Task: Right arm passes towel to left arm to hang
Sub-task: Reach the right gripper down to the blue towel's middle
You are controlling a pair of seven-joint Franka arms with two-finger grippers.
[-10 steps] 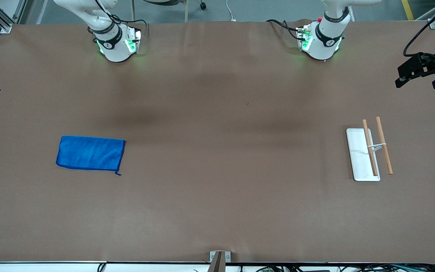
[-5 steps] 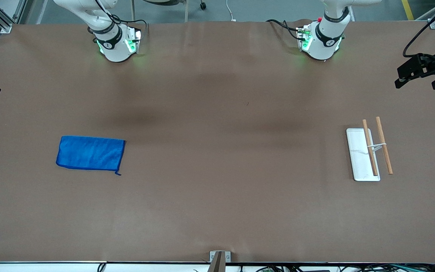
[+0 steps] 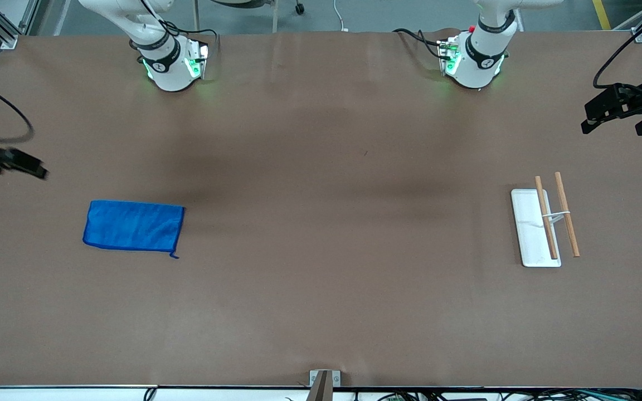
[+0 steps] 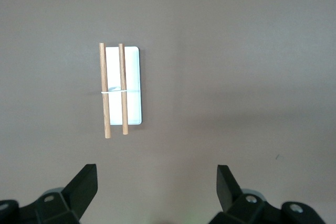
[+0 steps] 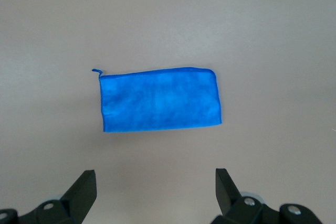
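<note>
A: What lies on the bench (image 3: pixel 321 312)?
B: The towel (image 3: pixel 133 225), flat toward the right arm's end; a white rack (image 3: pixel 544 225) toward the left arm's end.
A: The tools?
B: Right tool (image 5: pixel 156 195), wide open and empty, has swung in over the bench edge near the towel; left tool (image 4: pixel 157 195), open and empty, hardly moved.

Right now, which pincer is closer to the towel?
Right. The right pincer hangs open above the table near the towel, not touching it. The left pincer hangs open near the rack, at the left arm's end.
</note>
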